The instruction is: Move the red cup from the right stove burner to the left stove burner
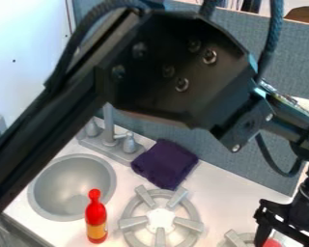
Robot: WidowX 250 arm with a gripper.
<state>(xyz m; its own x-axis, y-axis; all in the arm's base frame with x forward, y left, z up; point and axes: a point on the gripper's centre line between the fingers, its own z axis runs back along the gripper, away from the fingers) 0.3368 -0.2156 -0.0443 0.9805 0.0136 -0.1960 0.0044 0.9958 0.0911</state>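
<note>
End effector (283,234) hangs at the lower right, over the right part of the bench (221,193), just above a red thing (271,243) that is mostly cut off by the bottom edge. Whether it grips that thing or stands open around it, I cannot tell. Beside them sits a grey burner (234,239), partly cut off too.

Too little of the red thing shows to name it. Its plain, bright surface suggests a toy of light plastic, probably fairly firm and a bit slippery, unlikely to break; an even hold across its middle, not on its top rim, would likely serve best.

Left of the small burner lies a larger one (133,223), with a folded purple cloth (165,163) just behind it, soft and limp by its look. Further left, a red bottle (96,219) with a yellow label stands upright by the round sink (73,183), and a grey tap (110,128) rises behind.
</note>
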